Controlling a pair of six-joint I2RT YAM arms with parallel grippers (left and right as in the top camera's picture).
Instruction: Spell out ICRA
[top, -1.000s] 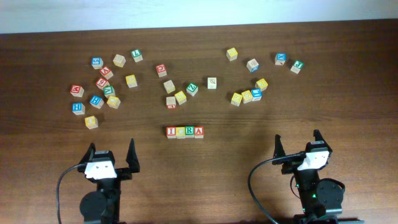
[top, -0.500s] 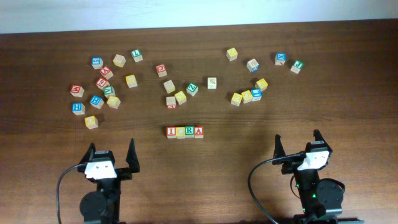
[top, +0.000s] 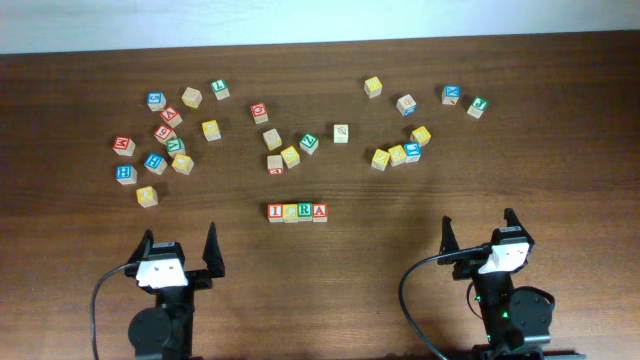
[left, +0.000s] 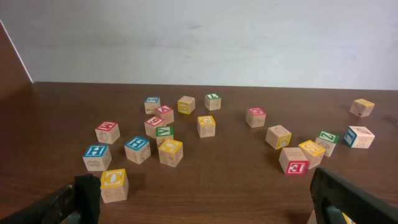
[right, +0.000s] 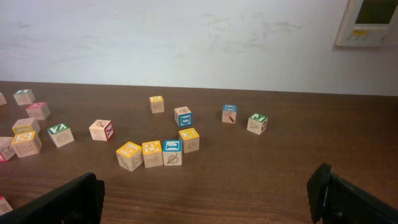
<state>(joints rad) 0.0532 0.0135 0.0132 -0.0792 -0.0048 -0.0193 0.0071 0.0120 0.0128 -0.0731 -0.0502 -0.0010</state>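
Note:
Four wooden letter blocks stand side by side in a row at the table's middle front, reading I, C, R, A: red I, yellow C, green R, red A. My left gripper is open and empty, in front and left of the row. My right gripper is open and empty, in front and right of it. In the left wrist view the jaws are wide apart over bare table. In the right wrist view the jaws are wide apart too.
Several loose letter blocks lie scattered across the far half: a cluster at far left, a few at centre, a line of three at right and others near the far right. A yellow O block sits by my left finger.

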